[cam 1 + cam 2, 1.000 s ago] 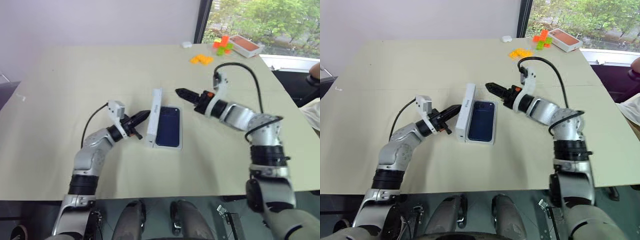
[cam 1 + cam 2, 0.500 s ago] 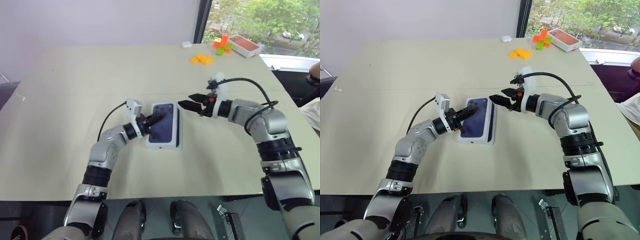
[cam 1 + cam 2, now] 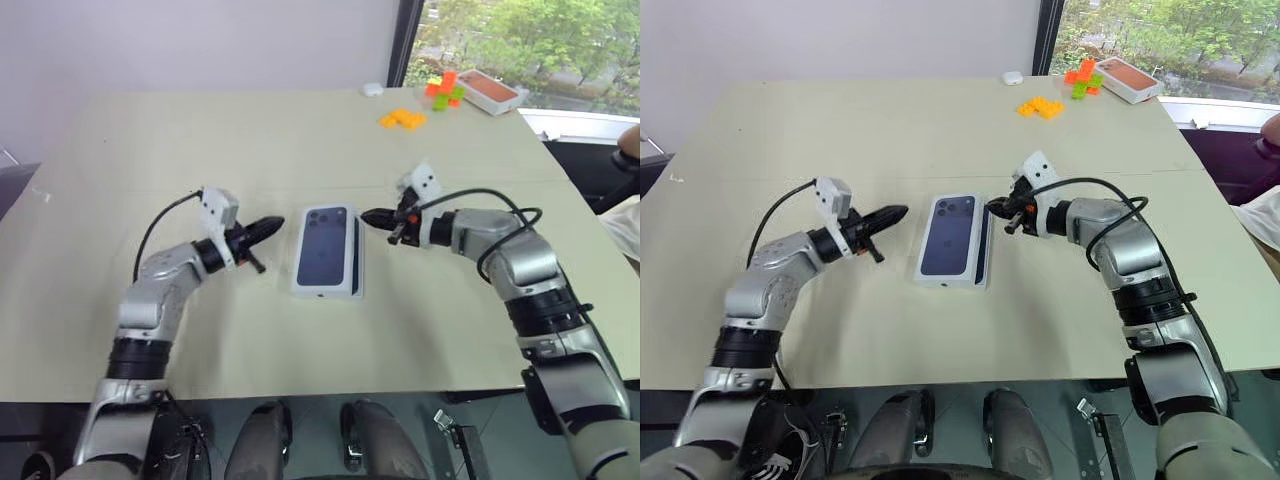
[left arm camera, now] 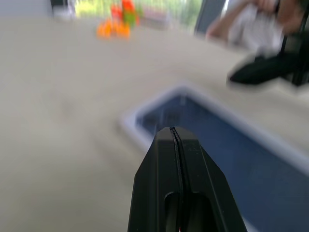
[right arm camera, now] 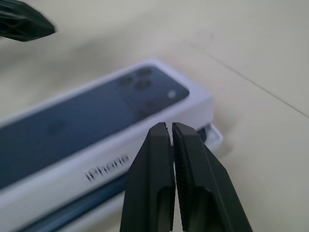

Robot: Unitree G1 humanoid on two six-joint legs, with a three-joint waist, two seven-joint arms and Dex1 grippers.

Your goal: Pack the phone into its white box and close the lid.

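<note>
Lid [image 3: 326, 246] w/ dark blue phone picture sits on the white box [image 5: 212, 133] at centre of the worktop [image 3: 200, 140], but skewed: in the right wrist view the box's edge sticks out past the lid on the right gripper's side, dark strip visible in the gap, prob the phone [image 5: 72, 212]. Left gripper [image 3: 268, 228] just left of lid, apart from it, fingers pressed together, holding nothing. Right gripper [image 3: 372, 216] just right of lid's top right corner, fingers closed tight, empty; contact w/ box can't tell. Orange blocks [image 3: 403, 118] and a flat box w/ a red-brown top [image 3: 488, 91] in upper right of frame, well apart
</note>
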